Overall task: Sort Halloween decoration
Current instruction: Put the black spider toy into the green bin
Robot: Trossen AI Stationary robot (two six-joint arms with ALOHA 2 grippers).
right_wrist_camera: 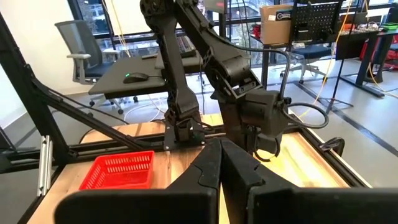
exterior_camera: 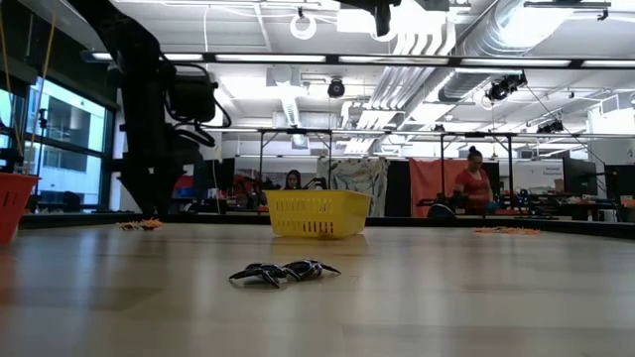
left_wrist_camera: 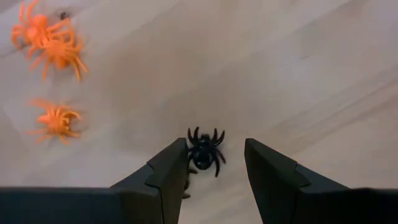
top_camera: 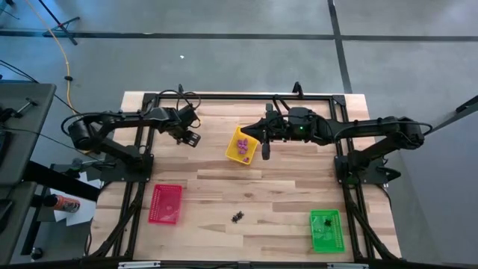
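My left gripper (top_camera: 191,139) is open at the table's far left, pointing down. In the left wrist view a black spider trinket (left_wrist_camera: 204,153) lies on the wood between its fingers (left_wrist_camera: 214,144), close to one of them. Orange spider trinkets (left_wrist_camera: 51,43) lie on the table beyond it, and one more (left_wrist_camera: 56,121) lies nearer. My right gripper (top_camera: 264,152) is shut and empty (right_wrist_camera: 217,146), raised beside the yellow tray (top_camera: 233,152), which holds purple trinkets (top_camera: 243,146). A small cluster of black spiders (top_camera: 237,217) lies near the front edge and shows in the low view (exterior_camera: 283,271). My left gripper stands with one finger (left_wrist_camera: 177,158) right beside the black spider's legs (left_wrist_camera: 191,155), coming from above. I cannot tell whether it touches them. The spider lies flat on the table.
A red tray (top_camera: 166,203) stands at the front left and a green tray (top_camera: 326,229) with black trinkets at the front right. The arms' black frame (top_camera: 246,96) rims the table. People work in the room behind (exterior_camera: 476,183). Bare wood lies between the trays.
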